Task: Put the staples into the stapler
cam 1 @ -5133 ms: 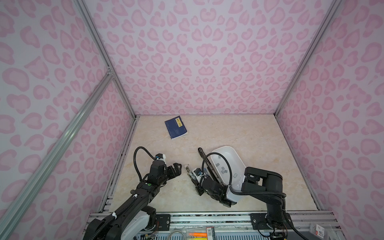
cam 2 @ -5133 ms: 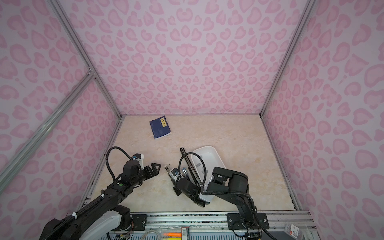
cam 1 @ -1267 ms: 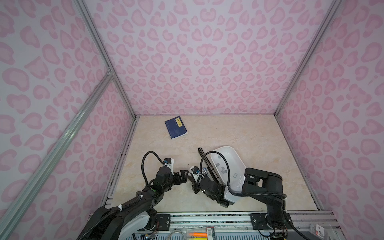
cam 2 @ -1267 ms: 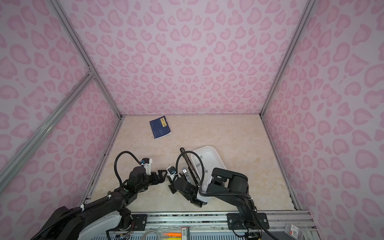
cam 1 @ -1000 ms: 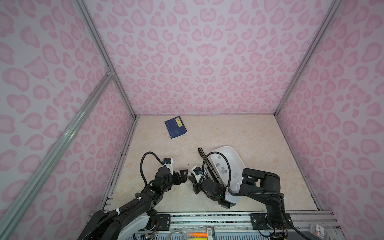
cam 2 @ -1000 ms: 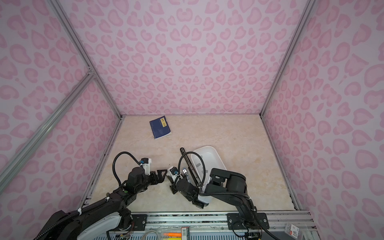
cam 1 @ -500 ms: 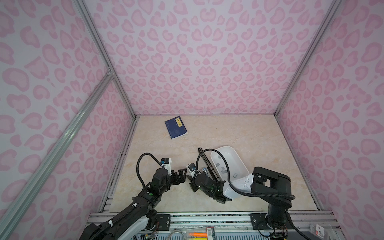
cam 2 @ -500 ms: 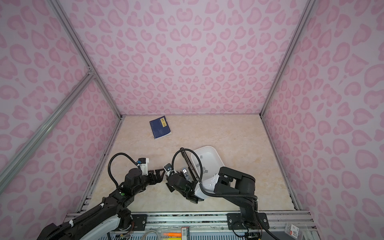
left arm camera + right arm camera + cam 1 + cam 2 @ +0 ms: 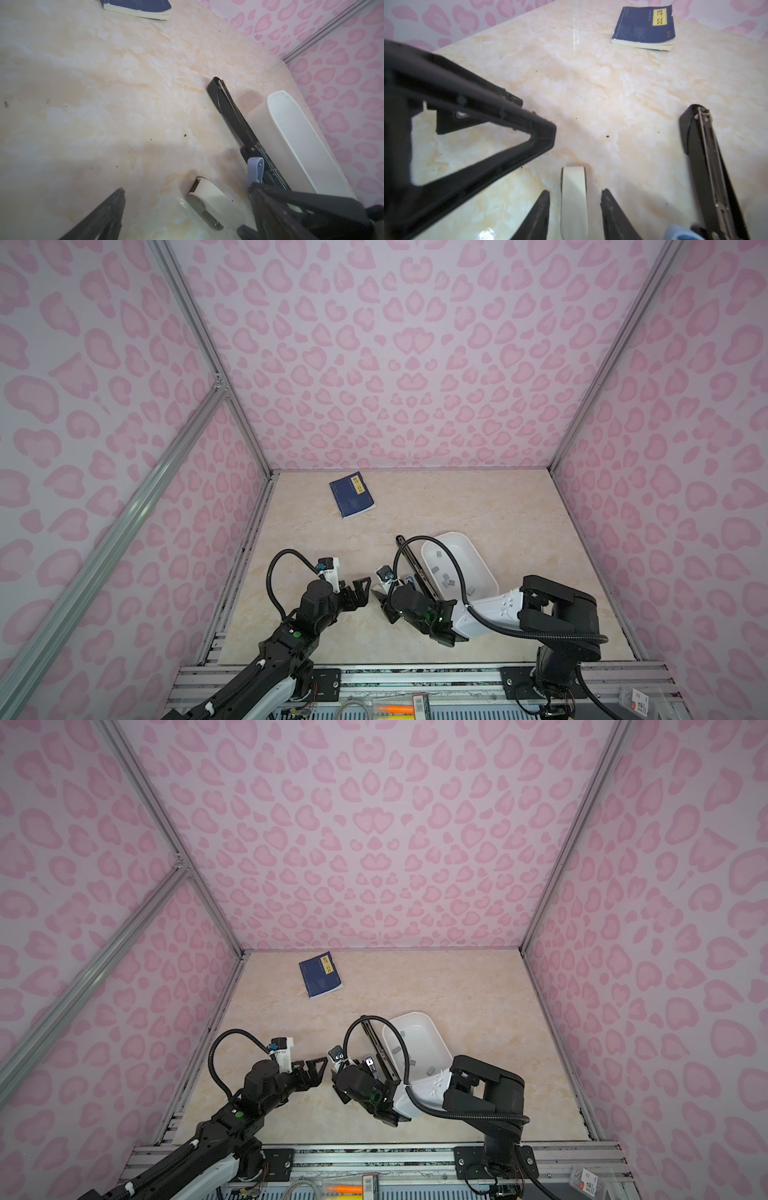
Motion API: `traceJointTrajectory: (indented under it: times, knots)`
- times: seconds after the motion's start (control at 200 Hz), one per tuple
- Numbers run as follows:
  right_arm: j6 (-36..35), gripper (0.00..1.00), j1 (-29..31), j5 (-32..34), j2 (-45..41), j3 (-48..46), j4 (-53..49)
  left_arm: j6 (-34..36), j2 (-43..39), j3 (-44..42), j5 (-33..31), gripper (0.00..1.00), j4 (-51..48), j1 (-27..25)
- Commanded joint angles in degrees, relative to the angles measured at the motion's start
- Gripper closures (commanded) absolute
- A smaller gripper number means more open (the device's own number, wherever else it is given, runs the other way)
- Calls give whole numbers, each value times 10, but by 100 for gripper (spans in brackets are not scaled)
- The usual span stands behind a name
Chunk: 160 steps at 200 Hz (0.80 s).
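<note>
Straddles small white stapler on worktop with right end effector, fingers parted, clear of it; holds left end effector spread wide close opposite. Shows staples loose in white tray, black opened stapler alongside, right arm across its near end.

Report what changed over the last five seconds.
The right claw has opened off the white stapler, which lies on the table between its fingers. The left claw, open, has moved closer to it. The book, tray, staples and black stapler are unmoved.
</note>
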Motion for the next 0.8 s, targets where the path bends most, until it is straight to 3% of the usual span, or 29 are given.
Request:
traceJointTrajectory:
  times: [0.0, 0.18, 0.395, 0.795]
  knots:
    - [4, 46, 6, 45, -31, -15, -38, 3, -13, 4, -6, 4, -14, 0]
    - [87, 47, 16, 103, -104, -61, -135, 7, -24, 31, 20, 4, -26, 0]
    - [149, 45, 63, 128, -172, -124, -194, 13, 9, 68, 46, 4, -15, -24]
    - [205, 45, 85, 150, -133, -131, -224, 1, 63, 82, 7, 3, 11, -83]
